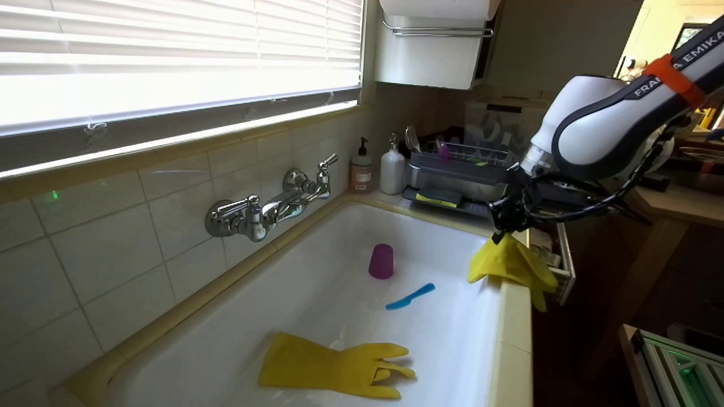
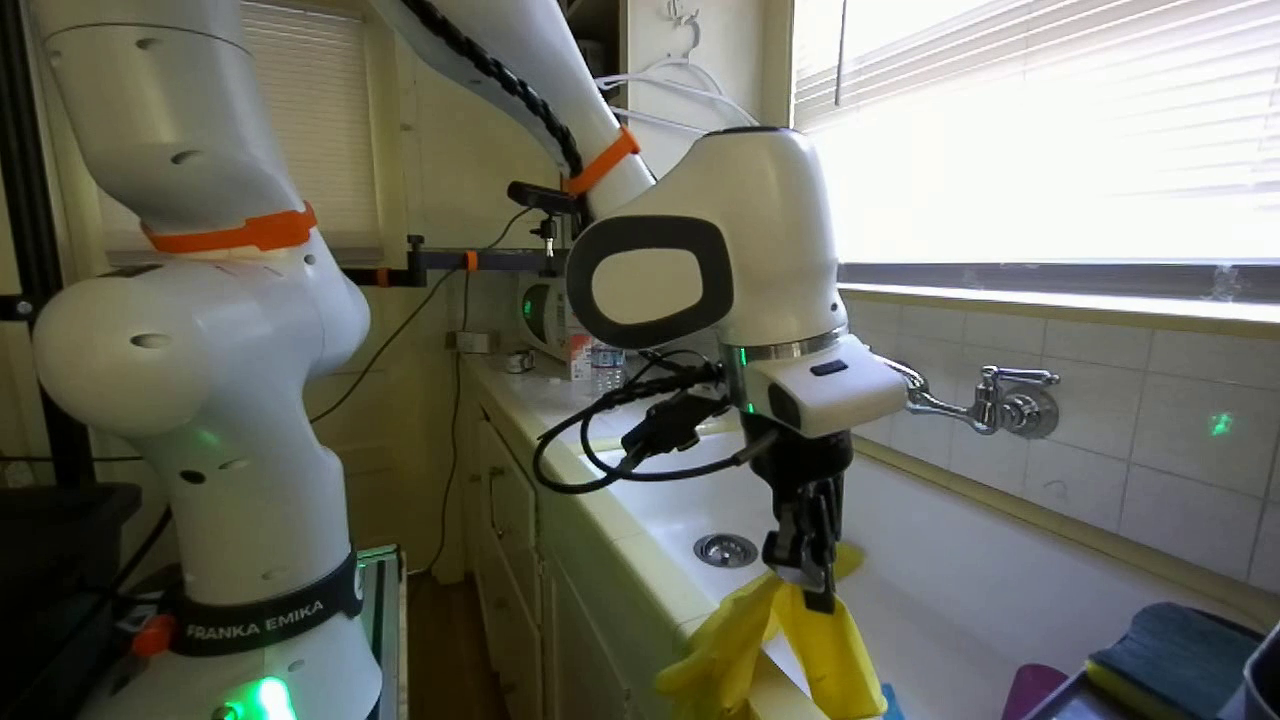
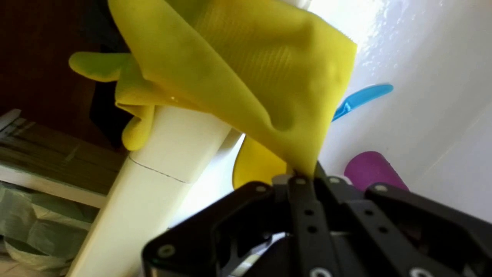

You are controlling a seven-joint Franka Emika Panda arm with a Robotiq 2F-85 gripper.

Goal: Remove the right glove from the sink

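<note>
A yellow rubber glove [image 1: 509, 261] hangs from my gripper [image 1: 498, 234] at the sink's edge, and it also shows in the other views [image 2: 835, 650] [image 3: 246, 73]. My gripper is shut on a part of this glove, also in the wrist view [image 3: 307, 175]. The glove drapes over the sink rim [image 1: 515, 322], with its fingers on the outer side and other parts on the basin side. A second yellow glove [image 1: 334, 364] lies flat in the white sink [image 1: 452, 345], away from the gripper. The fingertips are partly hidden by the held glove.
A purple cup [image 1: 382, 262] and a blue knife [image 1: 410, 297] lie in the sink. A chrome faucet [image 1: 271, 209] projects from the tiled wall. A dish rack [image 1: 464, 169], soap bottle [image 1: 392, 169] and sponge [image 1: 438, 197] stand at the sink's end. A drawer [image 1: 565, 277] stands open near the gripper.
</note>
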